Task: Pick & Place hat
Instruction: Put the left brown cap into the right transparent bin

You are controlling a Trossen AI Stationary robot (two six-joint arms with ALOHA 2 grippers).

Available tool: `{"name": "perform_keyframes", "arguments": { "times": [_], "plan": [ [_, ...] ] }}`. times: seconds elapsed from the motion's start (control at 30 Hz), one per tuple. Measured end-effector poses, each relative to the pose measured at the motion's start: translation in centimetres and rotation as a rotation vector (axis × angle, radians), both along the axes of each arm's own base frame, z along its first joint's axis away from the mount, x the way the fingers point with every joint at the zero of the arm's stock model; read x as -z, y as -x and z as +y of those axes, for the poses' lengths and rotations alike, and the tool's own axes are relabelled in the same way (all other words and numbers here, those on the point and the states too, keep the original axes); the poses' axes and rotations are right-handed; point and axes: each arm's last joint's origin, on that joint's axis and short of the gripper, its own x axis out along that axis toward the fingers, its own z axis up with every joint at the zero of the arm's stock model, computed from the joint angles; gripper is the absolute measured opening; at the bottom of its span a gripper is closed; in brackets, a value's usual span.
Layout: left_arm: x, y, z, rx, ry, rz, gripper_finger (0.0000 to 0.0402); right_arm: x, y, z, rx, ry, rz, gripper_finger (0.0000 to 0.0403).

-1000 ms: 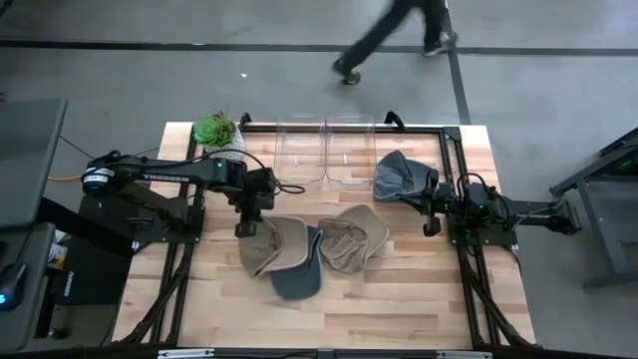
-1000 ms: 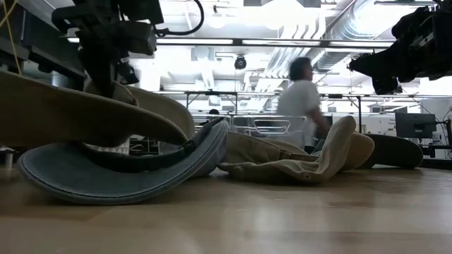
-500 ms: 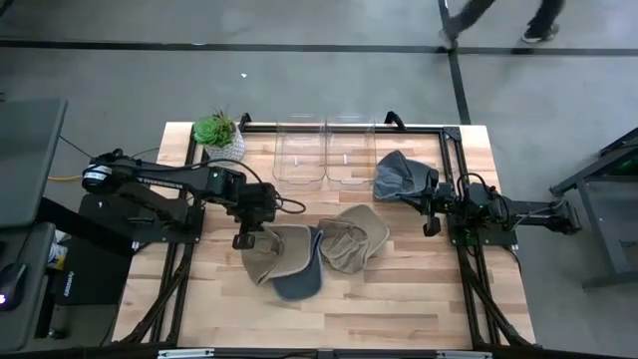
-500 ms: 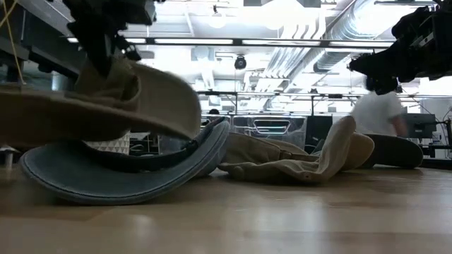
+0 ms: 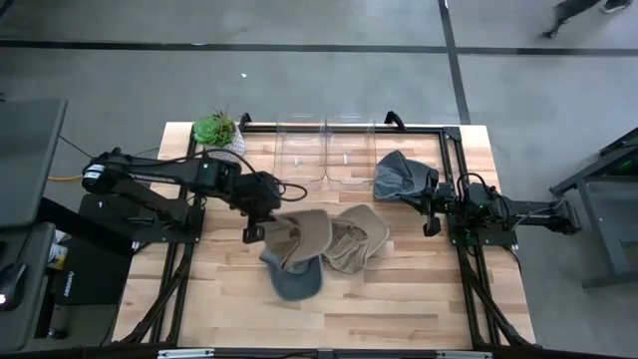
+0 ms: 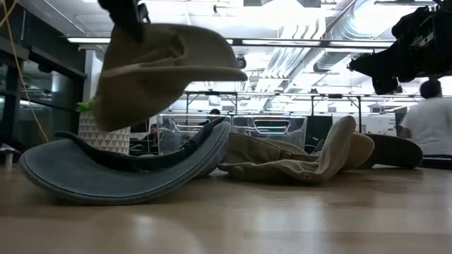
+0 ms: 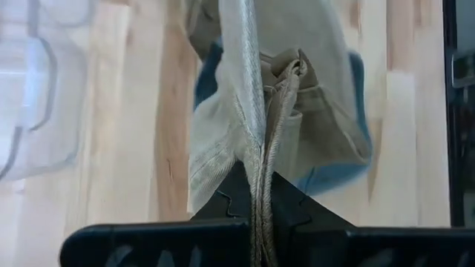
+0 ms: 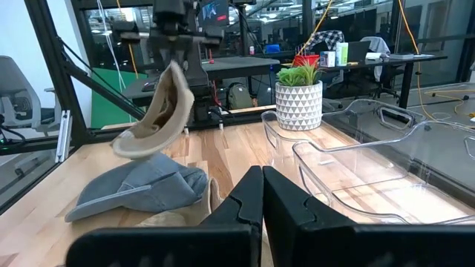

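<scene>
From above, our left claw (image 5: 255,231) pinches the tan hat (image 5: 299,235) tight, up over the blue hat (image 5: 295,283). The clear bins (image 5: 325,152) lie further back on the table, nearer this arm.

Low down, the tan hat (image 6: 159,70) hangs in the air.

Our right claw (image 8: 261,194) waits, closed, holding nothing.

Tan hat (image 5: 299,237) pinched by its fabric edge in left gripper (image 5: 255,232), lifted clear of table, hanging limp below the fingers, crown sagging. Blue-grey hat (image 6: 120,166) directly beneath it, upside down, flat on wood. Second tan hat (image 5: 356,237) crumpled just past the blue one, away from gripper. Dark grey hat (image 5: 403,176) by right gripper (image 5: 431,227), on table.
</scene>
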Motion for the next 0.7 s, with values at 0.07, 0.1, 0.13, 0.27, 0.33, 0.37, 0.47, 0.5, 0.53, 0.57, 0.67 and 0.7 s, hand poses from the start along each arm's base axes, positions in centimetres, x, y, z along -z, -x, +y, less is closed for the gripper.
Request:
{"name": "perform_keyframes", "arguments": {
  "times": [0.07, 0.1, 0.13, 0.27, 0.33, 0.37, 0.47, 0.5, 0.53, 0.57, 0.67, 0.7],
  "plan": [
    [-0.7, -0.1, 0.0, -0.039, 0.005, -0.021, 0.0000, 0.0, 0.0, 0.0, 0.000, 0.000, 0.000, 0.0000],
    [-1.0, -0.1, 0.1, -0.055, 0.012, -0.032, 0.0000, 0.0, 0.0, 0.0, 0.000, 0.000, 0.000, 0.0000],
    [-1.3, -0.1, 0.1, -0.068, 0.019, -0.041, 0.0000, 0.0, 0.0, 0.0, 0.000, 0.000, 0.000, 0.0000],
    [-1.9, -0.3, 0.1, -0.120, 0.032, -0.077, 0.0000, 0.0, 0.0, 0.0, 0.000, 0.000, 0.000, 0.0000],
    [-2.2, -0.3, 0.2, -0.154, 0.034, -0.087, 0.0000, 0.0, 0.0, 0.0, 0.000, 0.000, 0.000, 0.0000],
    [-2.3, -0.3, 0.2, -0.171, 0.038, -0.091, 0.0000, 0.0, 0.0, 0.0, 0.000, 0.000, 0.000, 0.0000],
    [-2.4, -0.4, 0.2, -0.211, 0.043, -0.095, 0.0000, 0.0, 0.0, 0.0, 0.000, 0.000, 0.000, 0.0000],
    [-2.5, -0.4, 0.2, -0.224, 0.051, -0.104, 0.0000, 0.0, 0.0, 0.0, 0.000, 0.000, 0.000, 0.0000],
    [-2.5, -0.5, 0.2, -0.234, 0.059, -0.116, 0.0000, 0.0, 0.0, 0.0, 0.000, 0.000, 0.000, 0.0000],
    [-2.6, -0.6, 0.2, -0.245, 0.070, -0.128, 0.0000, 0.0, 0.0, 0.0, 0.000, 0.000, 0.000, 0.0000],
    [-2.9, -0.9, 0.2, -0.268, 0.095, -0.163, 0.0000, 0.0, 0.0, 0.0, 0.000, 0.000, 0.000, 0.0000],
    [-3.0, -1.0, 0.2, -0.271, 0.101, -0.177, 0.0000, 0.0, 0.0, 0.0, 0.000, 0.000, -0.001, 0.0000]
  ]
}}
